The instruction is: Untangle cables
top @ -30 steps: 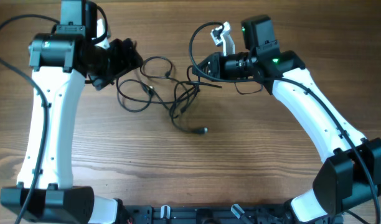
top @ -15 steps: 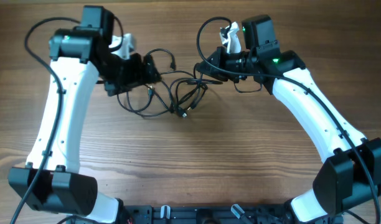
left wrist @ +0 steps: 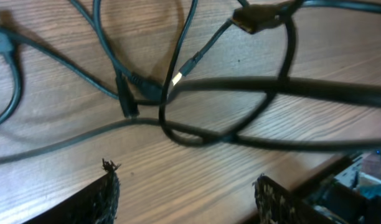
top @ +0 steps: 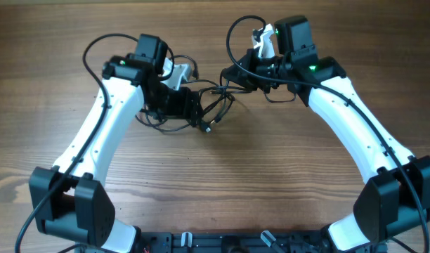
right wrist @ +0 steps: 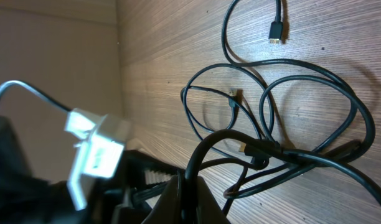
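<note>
The cables [top: 213,104] are thin black cords lying tangled on the wood between my two arms, with a plug end [top: 209,128] pointing down. My left gripper [top: 195,112] sits at the left side of the tangle. In the left wrist view it [left wrist: 187,193] is open, with bare wood between the fingertips [left wrist: 109,190] and crossed cable loops [left wrist: 178,127] just ahead. My right gripper [top: 230,74] holds the right side of the tangle. In the right wrist view it [right wrist: 185,190] is shut on one cable strand [right wrist: 200,155] that leads to the knot [right wrist: 265,149].
A loose cable loop [top: 155,121] lies under the left forearm. A gold-tipped plug [right wrist: 276,31] rests on the wood beyond the knot. My left arm's white link [top: 106,133] and right arm's white link [top: 348,119] flank the tangle. The table's wood runs on beyond both wrists.
My left arm has swung right and now sits at the tangle, its jaws a little narrower. The cables have bunched closer together. My right gripper has stayed shut, shifted slightly right.
</note>
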Robot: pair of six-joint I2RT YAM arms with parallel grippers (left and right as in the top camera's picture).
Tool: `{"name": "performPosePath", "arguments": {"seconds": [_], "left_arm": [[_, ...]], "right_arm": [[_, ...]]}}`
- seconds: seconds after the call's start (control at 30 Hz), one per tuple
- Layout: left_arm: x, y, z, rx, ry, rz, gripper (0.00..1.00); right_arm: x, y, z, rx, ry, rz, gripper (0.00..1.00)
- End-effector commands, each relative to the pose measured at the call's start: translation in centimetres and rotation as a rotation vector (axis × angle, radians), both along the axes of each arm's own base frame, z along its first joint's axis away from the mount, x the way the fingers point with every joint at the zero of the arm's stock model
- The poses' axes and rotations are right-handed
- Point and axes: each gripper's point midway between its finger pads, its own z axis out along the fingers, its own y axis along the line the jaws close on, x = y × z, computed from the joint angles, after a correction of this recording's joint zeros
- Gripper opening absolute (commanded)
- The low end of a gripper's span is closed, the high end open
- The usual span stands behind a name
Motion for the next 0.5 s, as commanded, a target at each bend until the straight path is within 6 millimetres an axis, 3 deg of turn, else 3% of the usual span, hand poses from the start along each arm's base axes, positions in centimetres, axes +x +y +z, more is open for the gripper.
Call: {"name": "performPosePath", "arguments": {"seconds": [0.0,0.2,0.23,0.33,0.4,0.47], "left_arm": [[-0.5,-1.6,-1.8,-0.064,-0.013,-0.054,0.72],[-0.2,-3.3,-3.2,-0.127,-0.068,-0.091,0.68],[-0.2,-3.4,-3.4,-0.129,-0.075,-0.093,0.62],[-0.2,-3.3,-3.9,-0.126,-0.081,-0.091,0.25],[-0.1,-2.9,-4.3,-0.098,-0.083,-0.085,0.06],[0.2,-1.7,-4.9,-0.036,-0.091,-0.064,0.04]], "right_arm": [[0.3,-0.1,1.3,0.018,-0.019,-0.014,0.04],[0.3,-0.1,1.3,0.018,-0.019,-0.014,0.04],[0.3,-0.1,1.3,0.017,-0.018,-0.014,0.04],[0.3,-0.2,1.2,0.016,-0.018,-0.012,0.04],[0.3,-0.2,1.2,0.014,-0.02,-0.01,0.04],[0.3,-0.2,1.2,-0.003,-0.063,0.016,0.04]]}}
